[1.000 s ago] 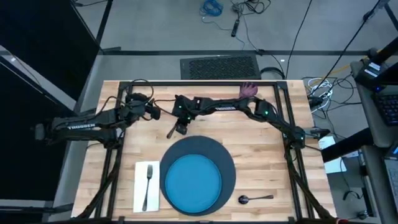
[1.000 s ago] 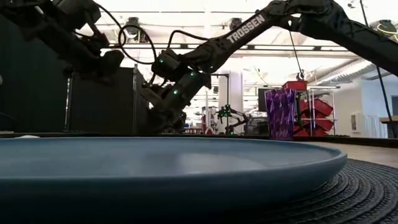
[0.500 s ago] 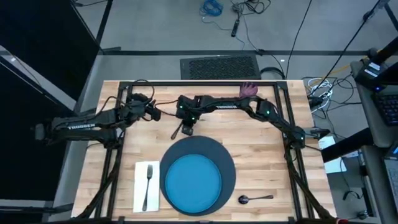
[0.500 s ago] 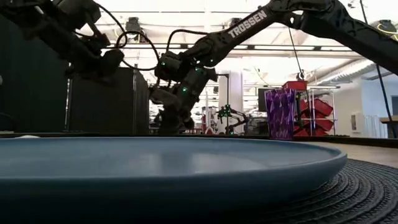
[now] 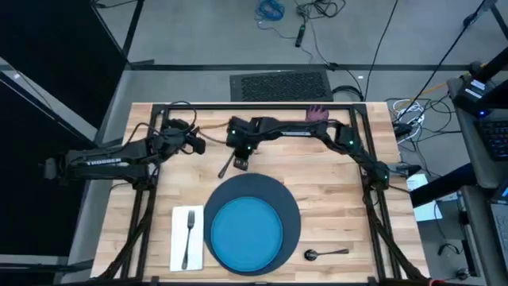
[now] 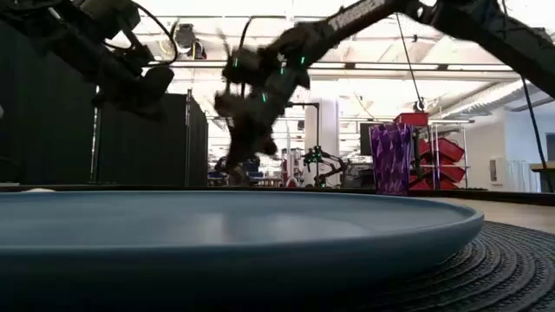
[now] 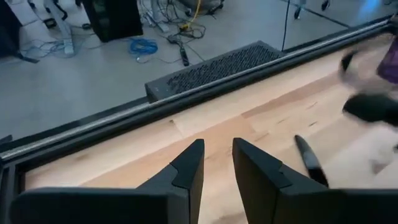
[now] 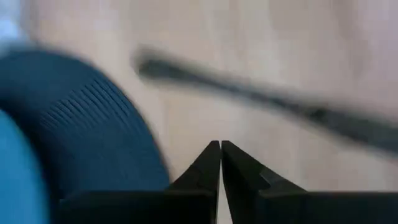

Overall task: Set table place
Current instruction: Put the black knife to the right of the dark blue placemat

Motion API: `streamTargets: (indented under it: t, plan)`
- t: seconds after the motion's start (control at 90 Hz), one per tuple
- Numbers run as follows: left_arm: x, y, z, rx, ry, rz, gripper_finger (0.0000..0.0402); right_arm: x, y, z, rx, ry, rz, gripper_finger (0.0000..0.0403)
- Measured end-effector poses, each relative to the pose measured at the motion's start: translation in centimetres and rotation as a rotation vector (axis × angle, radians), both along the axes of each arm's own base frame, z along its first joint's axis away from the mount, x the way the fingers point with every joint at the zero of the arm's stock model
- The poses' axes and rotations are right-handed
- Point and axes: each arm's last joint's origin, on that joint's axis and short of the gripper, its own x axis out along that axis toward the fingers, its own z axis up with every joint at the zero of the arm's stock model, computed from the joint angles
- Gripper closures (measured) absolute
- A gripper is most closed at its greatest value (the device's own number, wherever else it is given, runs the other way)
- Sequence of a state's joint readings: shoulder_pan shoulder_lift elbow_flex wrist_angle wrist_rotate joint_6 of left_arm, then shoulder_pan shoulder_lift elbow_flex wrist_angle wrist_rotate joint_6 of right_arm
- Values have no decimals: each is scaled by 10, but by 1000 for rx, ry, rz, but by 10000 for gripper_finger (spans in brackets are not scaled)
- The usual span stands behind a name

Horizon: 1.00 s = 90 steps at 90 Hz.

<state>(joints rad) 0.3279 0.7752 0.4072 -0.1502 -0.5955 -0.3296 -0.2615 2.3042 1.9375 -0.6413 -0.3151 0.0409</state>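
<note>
Light wooden planks make up the surface [image 5: 333,191], seen from above with a black frame along its edges. On it the dark slate-blue charger [image 5: 290,208] carries the bright blue plate [image 5: 244,229]; the plate holds nothing. Just beside the charger on the left arm's side lies the white napkin [image 5: 179,238] with the fork [image 5: 188,233] on top. The spoon [image 5: 324,253] lies near the charger on the other side. The knife [image 5: 226,166] lies apart, behind the charger, not yet in its place; the purple cup [image 5: 318,114] stands at the far edge, also unplaced. Judgement: charger, plate, napkin, fork and spoon look set; knife and cup remain. The right hand [image 5: 240,162] hovers right by the knife; the left hand [image 5: 196,145] waits near the far left part of the surface. Low view: the plate rim [image 6: 260,234] fills the foreground, its dish empty as far as shown; the cup [image 6: 391,159] stands upright behind, contents not visible. Left wrist view: the left hand's fingers [image 7: 186,171] stand slightly parted, holding nothing, with the knife [image 7: 309,160] lying ahead on the planks. Right wrist view: the right hand's fingertips [image 8: 213,155] are pressed together with nothing between them, the knife [image 8: 261,98] lying beyond them, the charger [image 8: 81,118] to one side.
</note>
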Motion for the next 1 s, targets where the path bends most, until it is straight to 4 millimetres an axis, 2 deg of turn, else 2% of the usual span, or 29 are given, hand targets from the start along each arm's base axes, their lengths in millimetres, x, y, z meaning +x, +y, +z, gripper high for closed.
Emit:
streamTargets:
  t: [0.056, 0.189, 0.311, 0.378, 0.511, 0.644, 1.0]
  plan:
    - [0, 0, 1, 5, -14, -4, 330, 4, -1, 3, -13, -51, 0, 391]
    - [0, -1, 3, -6, -34, -34, 330, 12, -3, -6, -50, -115, 25, 375]
    - [-1, -2, 4, -7, -41, -41, 330, 18, -3, -19, -59, -124, 38, 397]
    - [-1, -2, 4, -6, -43, -42, 330, 20, -4, -28, -61, -120, 40, 400]
    - [-1, -2, 4, -6, -41, -42, 330, 24, -6, -35, -101, -142, 38, 402]
    - [-1, -2, 4, -6, -41, -42, 330, 24, -11, -45, -162, -104, 8, 403]
    - [-1, -2, 4, -6, -40, -42, 330, 10, -23, -54, -130, 31, -21, 403]
